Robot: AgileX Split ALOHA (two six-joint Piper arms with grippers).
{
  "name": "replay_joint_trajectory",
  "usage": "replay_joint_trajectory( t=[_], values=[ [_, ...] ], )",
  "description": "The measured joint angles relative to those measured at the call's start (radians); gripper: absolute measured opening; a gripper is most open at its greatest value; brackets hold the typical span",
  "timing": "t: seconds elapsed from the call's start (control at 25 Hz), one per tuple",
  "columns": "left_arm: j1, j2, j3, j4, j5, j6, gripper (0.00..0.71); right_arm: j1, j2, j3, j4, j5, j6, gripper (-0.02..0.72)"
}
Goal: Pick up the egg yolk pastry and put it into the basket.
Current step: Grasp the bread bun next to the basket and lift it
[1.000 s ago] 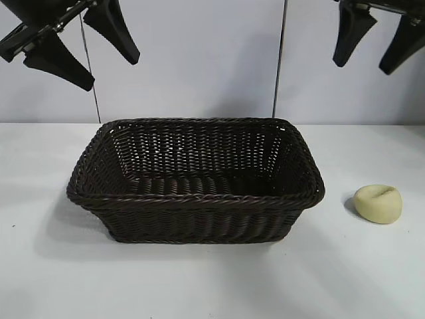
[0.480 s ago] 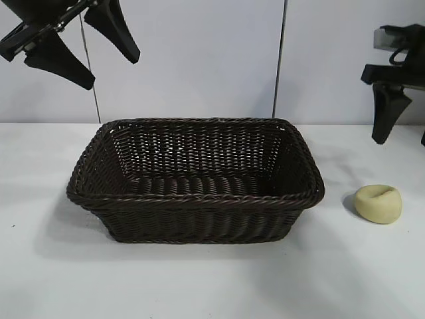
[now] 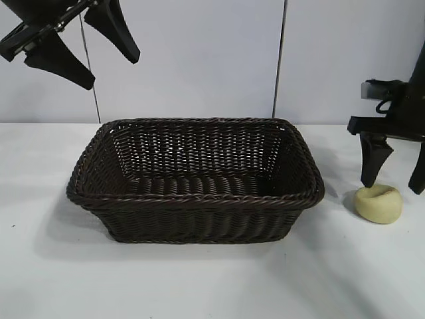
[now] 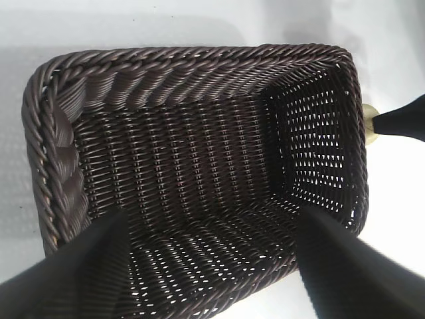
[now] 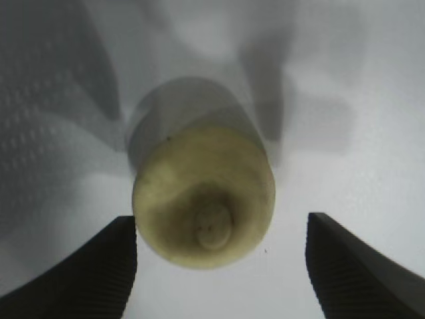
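Exterior view, nearest first: the white counter point(image 3: 199, 286) carries a large rectangular dark brown woven wicker basket point(image 3: 196, 181) with sloping sides and a braided rim, and nothing lies inside it. Just beside the basket's right end, apart from it, sits the small pale yellow rounded egg yolk pastry point(image 3: 378, 203) with a shallow crease on top. The right claw point(image 3: 396, 178) points straight down directly over the pastry, its two black fingers spread wide; one fingertip stands right at the pastry's upper left edge, the other hangs off to its right, partly cut by the picture's edge. Whether the first tip touches the pastry I cannot tell from here.

Right wrist view shows the pastry point(image 5: 203, 197) lying on the counter between the spread ribbed fingers point(image 5: 73, 272), with one finger close by its side and a clear gap to the other; nothing is gripped.

Farther back and high above the basket's left end, the left claw point(image 3: 83, 50) hangs tilted downward, its fingers apart and holding nothing. Left wrist view looks between those fingers into the basket point(image 4: 199, 173), with the pastry point(image 4: 369, 123) peeking past its far wall beside the right claw's dark fingertip.
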Motion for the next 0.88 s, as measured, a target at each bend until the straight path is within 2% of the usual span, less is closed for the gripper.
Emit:
replay_joint_trajectory(
  t=[0.08, 0.16, 0.24, 0.32, 0.44, 0.6, 0.88],
  values=[
    [0.0, 0.0, 0.0, 0.0, 0.0, 0.0, 0.515, 0.0, 0.025, 0.0, 0.015, -0.011, 0.004, 0.51],
    [0.0, 0.0, 0.0, 0.0, 0.0, 0.0, 0.515, 0.0, 0.041, 0.0, 0.02, -0.019, 0.004, 0.458],
    [0.0, 0.0, 0.0, 0.0, 0.0, 0.0, 0.515, 0.0, 0.046, 0.0, 0.023, -0.022, 0.004, 0.365],
    [0.0, 0.0, 0.0, 0.0, 0.0, 0.0, 0.515, 0.0, 0.046, 0.0, 0.024, -0.025, 0.004, 0.239],
    [0.0, 0.0, 0.0, 0.0, 0.0, 0.0, 0.515, 0.0, 0.045, 0.0, 0.024, -0.025, 0.004, 0.12],
    [0.0, 0.0, 0.0, 0.0, 0.0, 0.0, 0.515, 0.0, 0.037, -0.001, 0.027, -0.011, 0.004, 0.085],
    [0.0, 0.0, 0.0, 0.0, 0.0, 0.0, 0.515, 0.0, -0.068, -0.06, 0.067, 0.064, -0.001, 0.075]
  ],
)
